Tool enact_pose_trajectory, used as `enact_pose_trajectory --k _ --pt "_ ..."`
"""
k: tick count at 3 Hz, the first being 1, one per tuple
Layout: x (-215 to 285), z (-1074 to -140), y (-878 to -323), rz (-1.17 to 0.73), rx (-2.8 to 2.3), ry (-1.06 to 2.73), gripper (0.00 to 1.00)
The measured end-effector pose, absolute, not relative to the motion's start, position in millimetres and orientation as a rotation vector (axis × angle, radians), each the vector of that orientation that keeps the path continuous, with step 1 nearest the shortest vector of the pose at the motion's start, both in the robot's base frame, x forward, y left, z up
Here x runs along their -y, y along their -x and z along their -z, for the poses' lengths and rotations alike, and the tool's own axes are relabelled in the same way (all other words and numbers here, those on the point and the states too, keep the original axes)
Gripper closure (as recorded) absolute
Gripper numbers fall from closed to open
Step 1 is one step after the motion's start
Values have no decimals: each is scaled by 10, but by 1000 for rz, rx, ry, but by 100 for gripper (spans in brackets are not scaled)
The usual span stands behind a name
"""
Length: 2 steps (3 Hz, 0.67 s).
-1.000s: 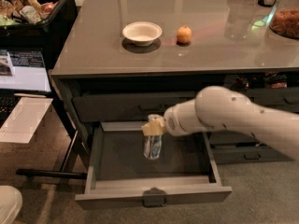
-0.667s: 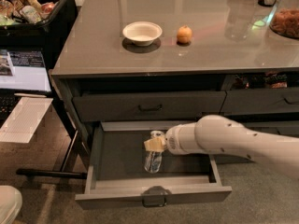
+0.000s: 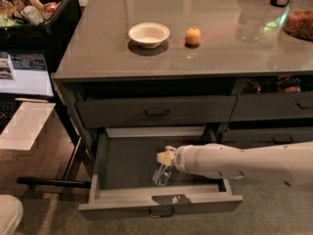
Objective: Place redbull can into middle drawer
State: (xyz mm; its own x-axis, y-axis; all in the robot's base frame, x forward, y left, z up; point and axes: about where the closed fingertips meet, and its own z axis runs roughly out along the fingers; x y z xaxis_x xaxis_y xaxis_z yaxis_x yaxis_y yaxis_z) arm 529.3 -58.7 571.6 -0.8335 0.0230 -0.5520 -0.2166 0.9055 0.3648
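A broad grey countertop (image 3: 205,53) fills the upper half of the scene, glossy enough to catch the room's lights. Beneath it, the robot's white arm (image 3: 244,163) reaches in from the right, lying low and nearly level over the open middle drawer (image 3: 122,205), which juts out toward me with its pale grey sides and dark floor showing and a small loop handle (image 3: 161,213) at the centre of its front. Above the drawer sits a wide closed drawer front (image 3: 195,109) with a dark bar handle (image 3: 157,114). At the left edge a lit laptop screen (image 3: 29,77) glows below a black bin (image 3: 54,18) full of packets. On the counter rests a white bowl (image 3: 149,34). The gripper (image 3: 165,157) hangs inside the drawer's box, its tan fingers pinching the top end of the redbull can (image 3: 162,175), which is tilted, its lower end down near the drawer floor, close to the front wall. A small orange fruit (image 3: 193,35) sits just right of the bowl, apart from it.
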Motion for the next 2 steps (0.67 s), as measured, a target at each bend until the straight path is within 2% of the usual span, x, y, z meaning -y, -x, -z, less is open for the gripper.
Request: enact_pose_trajectory --k 1,2 --pt "544 -5782 -5526 -545 -2448 102 100" --pt "543 -5782 -5526 -545 -2448 103 100"
